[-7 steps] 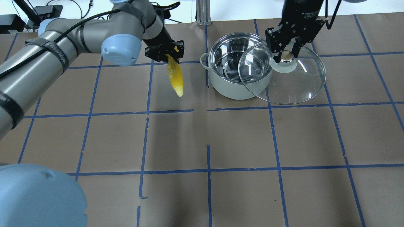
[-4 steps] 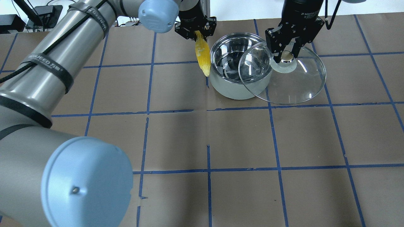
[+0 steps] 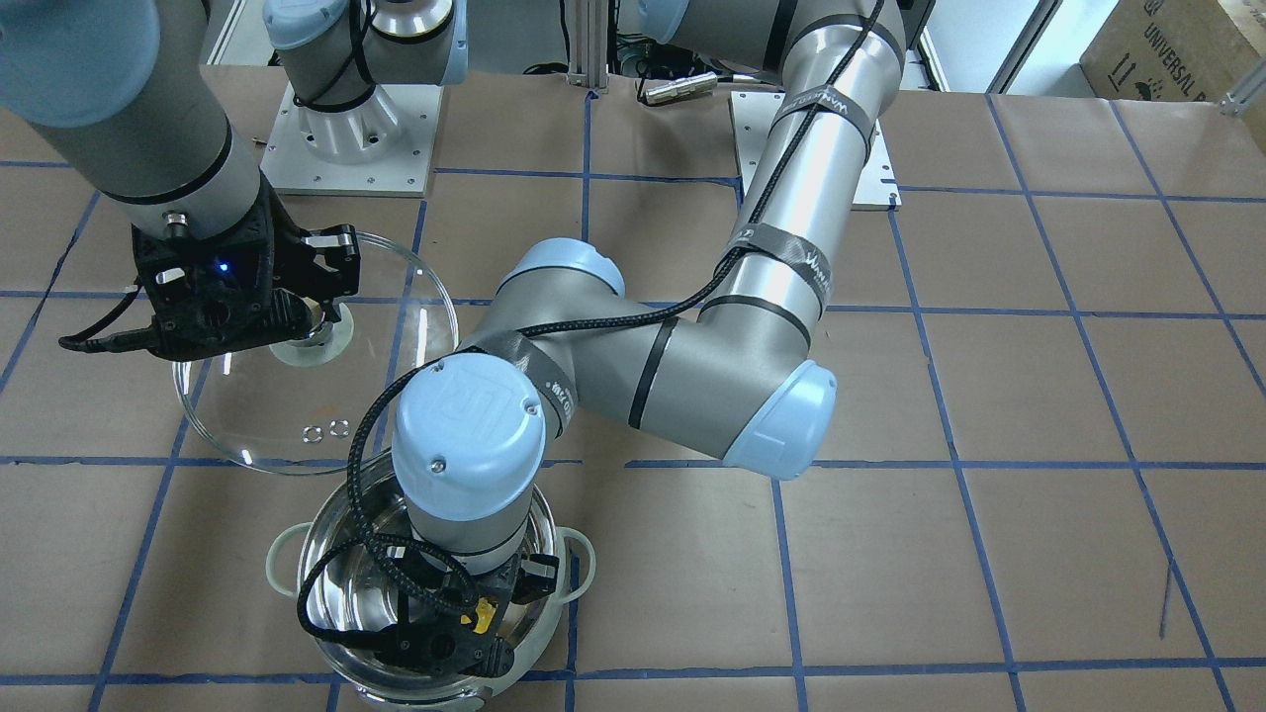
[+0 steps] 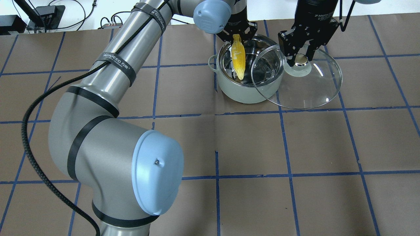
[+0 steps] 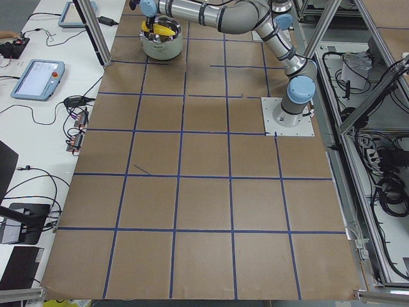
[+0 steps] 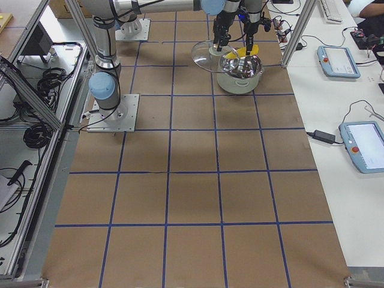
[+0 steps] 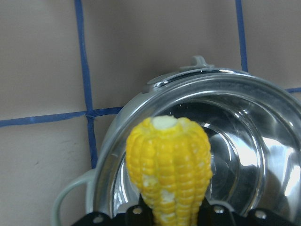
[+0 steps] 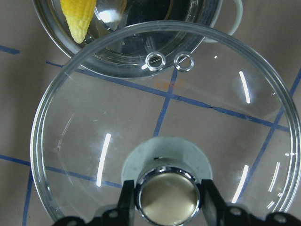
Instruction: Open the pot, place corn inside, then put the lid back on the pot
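The mint-green pot (image 4: 239,93) stands open at the far middle of the table, its steel inside empty. My left gripper (image 4: 237,34) is shut on the thick end of the yellow corn (image 4: 238,59), which hangs point down over the pot's left half. The left wrist view shows the corn (image 7: 169,165) above the pot's rim (image 7: 197,80). My right gripper (image 4: 300,56) is shut on the knob of the glass lid (image 4: 305,88). It holds the lid raised beside the pot, overlapping its right rim. The right wrist view shows the knob (image 8: 168,193) between the fingers.
Brown paper with a blue tape grid covers the table. My left arm's elbow (image 4: 115,157) reaches across the near left of the table. In the front-facing view the left wrist (image 3: 470,445) hides much of the pot (image 3: 282,559).
My left arm has carried the corn to the right, from beside the pot's left side to over its opening. The right gripper still holds the lid in nearly the same place.
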Available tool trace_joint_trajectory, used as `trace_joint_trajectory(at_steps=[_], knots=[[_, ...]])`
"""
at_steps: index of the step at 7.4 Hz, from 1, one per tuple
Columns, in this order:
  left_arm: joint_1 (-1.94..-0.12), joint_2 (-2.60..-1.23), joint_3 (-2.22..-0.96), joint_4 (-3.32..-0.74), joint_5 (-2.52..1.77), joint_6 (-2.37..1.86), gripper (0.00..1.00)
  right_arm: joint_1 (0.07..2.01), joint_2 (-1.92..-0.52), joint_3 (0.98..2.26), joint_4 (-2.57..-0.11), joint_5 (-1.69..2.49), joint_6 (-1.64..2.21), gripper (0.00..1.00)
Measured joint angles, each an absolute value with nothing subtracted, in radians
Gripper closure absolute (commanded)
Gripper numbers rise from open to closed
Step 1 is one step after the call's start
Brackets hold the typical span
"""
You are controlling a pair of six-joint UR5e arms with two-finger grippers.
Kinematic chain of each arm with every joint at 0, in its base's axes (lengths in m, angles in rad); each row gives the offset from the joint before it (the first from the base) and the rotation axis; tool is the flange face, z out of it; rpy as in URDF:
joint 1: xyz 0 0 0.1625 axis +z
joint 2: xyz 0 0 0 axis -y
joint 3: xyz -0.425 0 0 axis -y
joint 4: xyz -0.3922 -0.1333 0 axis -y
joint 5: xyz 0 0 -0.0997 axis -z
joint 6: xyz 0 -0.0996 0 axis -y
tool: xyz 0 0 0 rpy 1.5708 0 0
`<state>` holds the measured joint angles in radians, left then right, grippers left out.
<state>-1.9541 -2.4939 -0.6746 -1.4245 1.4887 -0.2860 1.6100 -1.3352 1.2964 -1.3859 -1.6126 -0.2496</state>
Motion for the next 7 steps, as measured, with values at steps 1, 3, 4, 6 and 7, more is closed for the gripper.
trace_joint_trajectory(at_steps=[1,3,4,6,7], knots=[[-1.956,-2.502,-0.673,-1.434,1.489,-0.283,0.00,1.606,-1.338,1.311,-1.386,-1.628,-0.252,0.63],[-1.951,-2.491,-0.686,-1.484,1.482,-0.279,0.00,1.604,-1.344,1.329,-1.388,-1.639,-0.253,0.62],[-1.937,-2.480,-0.689,-1.518,1.482,-0.278,0.00,1.606,-1.345,1.326,-1.393,-1.639,-0.250,0.62],[-1.885,-2.419,-0.714,-1.602,1.465,-0.238,0.00,1.616,-1.335,1.305,-1.437,-1.628,-0.240,0.62],[-1.853,-2.369,-0.761,-1.623,1.455,-0.208,0.00,1.620,-1.313,1.288,-1.464,-1.624,-0.239,0.62]])
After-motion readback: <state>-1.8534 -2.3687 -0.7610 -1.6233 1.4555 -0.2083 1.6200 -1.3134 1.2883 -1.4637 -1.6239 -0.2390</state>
